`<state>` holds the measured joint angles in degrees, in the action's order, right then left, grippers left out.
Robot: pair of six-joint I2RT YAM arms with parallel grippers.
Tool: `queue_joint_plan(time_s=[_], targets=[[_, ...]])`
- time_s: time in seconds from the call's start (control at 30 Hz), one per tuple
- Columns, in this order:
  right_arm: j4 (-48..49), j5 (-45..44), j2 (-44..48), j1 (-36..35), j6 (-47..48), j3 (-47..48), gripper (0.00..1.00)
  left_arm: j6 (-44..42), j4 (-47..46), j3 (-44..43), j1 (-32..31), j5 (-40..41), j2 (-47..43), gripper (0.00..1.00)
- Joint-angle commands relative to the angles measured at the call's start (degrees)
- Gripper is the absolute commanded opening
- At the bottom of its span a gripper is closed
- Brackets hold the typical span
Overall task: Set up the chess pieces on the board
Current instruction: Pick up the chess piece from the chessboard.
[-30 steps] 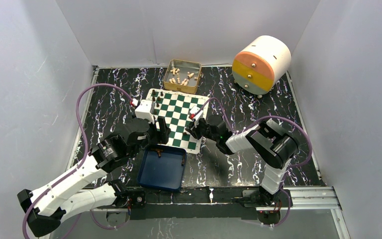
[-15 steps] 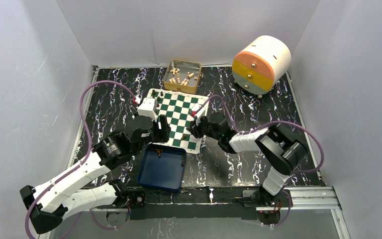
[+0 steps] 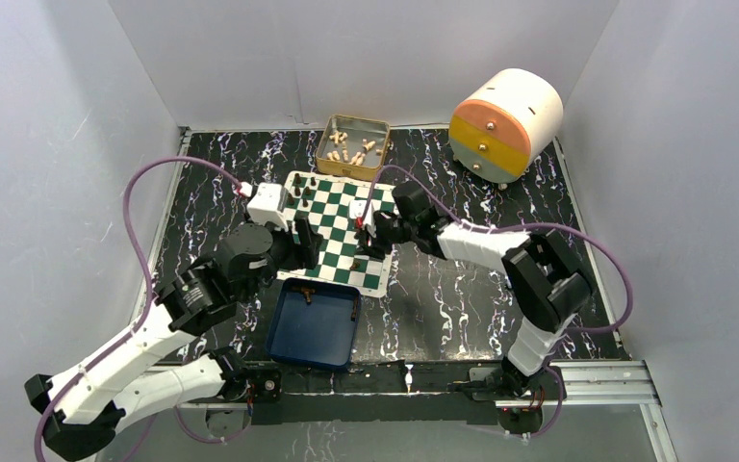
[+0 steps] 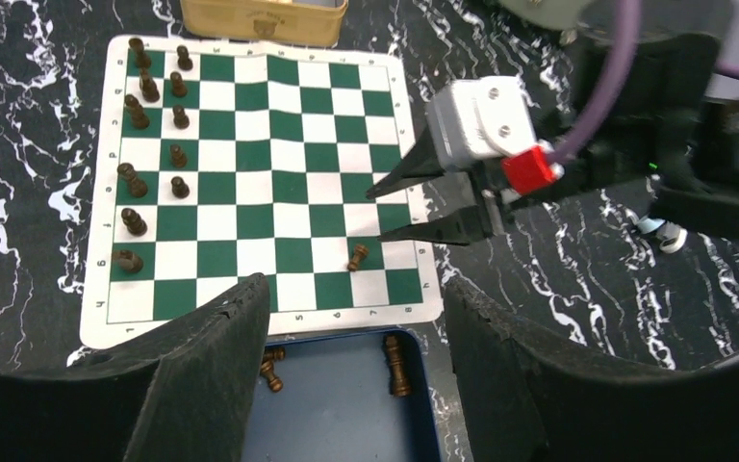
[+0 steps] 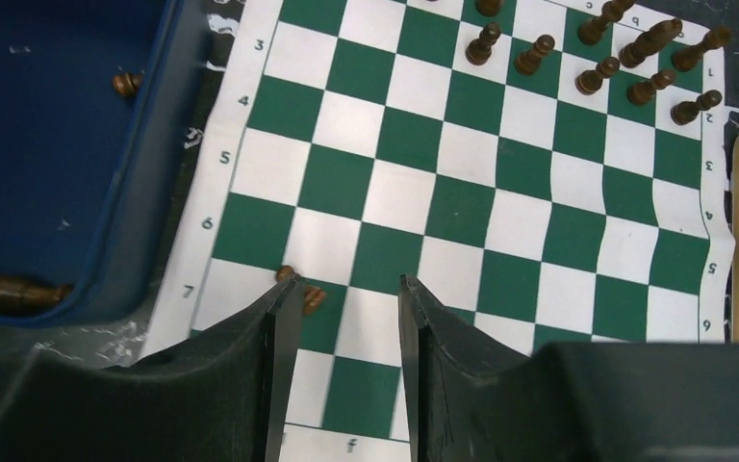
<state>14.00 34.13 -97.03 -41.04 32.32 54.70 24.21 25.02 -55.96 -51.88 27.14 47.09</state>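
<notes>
The chess pieces (image 4: 134, 220), small dark-brown turned wooden men, mostly stand in two files along the far-left side of the flat green-and-white checkered board (image 4: 279, 144) as the left wrist camera sees it, well away from both grippers.

One dark-brown piece (image 5: 314, 298) lies toppled on the row marked 7. It is right at the tip of the right gripper's (image 5: 346, 287) left-hand finger and outside the gap, not in it. Whether it touches that finger cannot be told. Its long axis runs slantwise across the finger, so the jaws look to need a sideways shift towards it and some turn before they can close across it.

The right gripper is spread apart with nothing between its fingers, and it is much the nearer of the two. The left gripper (image 4: 354, 289) hangs higher, its fingers wide and bare, over the board's near edge and the blue rectangular tray (image 4: 346, 404). A few more brown pieces lie in that tray.

The board's white border carries printed digits, 3 to 7 on the side beside the tray, and small letters, an "f" among them. No brand can be read there or on the gold tin (image 4: 265, 14) beyond the board.
</notes>
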Motion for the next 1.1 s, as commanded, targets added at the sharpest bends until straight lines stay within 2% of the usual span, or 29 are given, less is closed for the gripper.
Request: queue_joint_plan(time_s=[0.0, 0.1, 0.23, 0.77, 1.07], targets=[[-18.9, 9.8, -5.9, 3.1, 14.4, 10.2, 0.51, -1.5, -2.0, -0.2, 0.0, 0.4, -2.9, 0.65], [-26.6, 9.9, -9.7, 3.3, 20.4, 15.0, 0.53, -2.5, -2.1, 0.5, 0.0, 0.3, -4.3, 0.65], [-29.8, 10.1, -12.9, 3.3, 24.1, 17.6, 0.53, -2.9, -1.9, 0.7, 0.0, 0.7, -5.3, 0.66], [-33.2, 10.9, -17.6, 2.0, 28.2, 21.9, 0.53, -3.4, -1.0, 1.1, 0.0, 1.5, -7.1, 0.67], [-37.2, 11.4, -19.8, 1.2, 30.4, 24.5, 0.49, -3.4, -0.5, 1.4, 0.0, 2.0, -7.6, 0.67]])
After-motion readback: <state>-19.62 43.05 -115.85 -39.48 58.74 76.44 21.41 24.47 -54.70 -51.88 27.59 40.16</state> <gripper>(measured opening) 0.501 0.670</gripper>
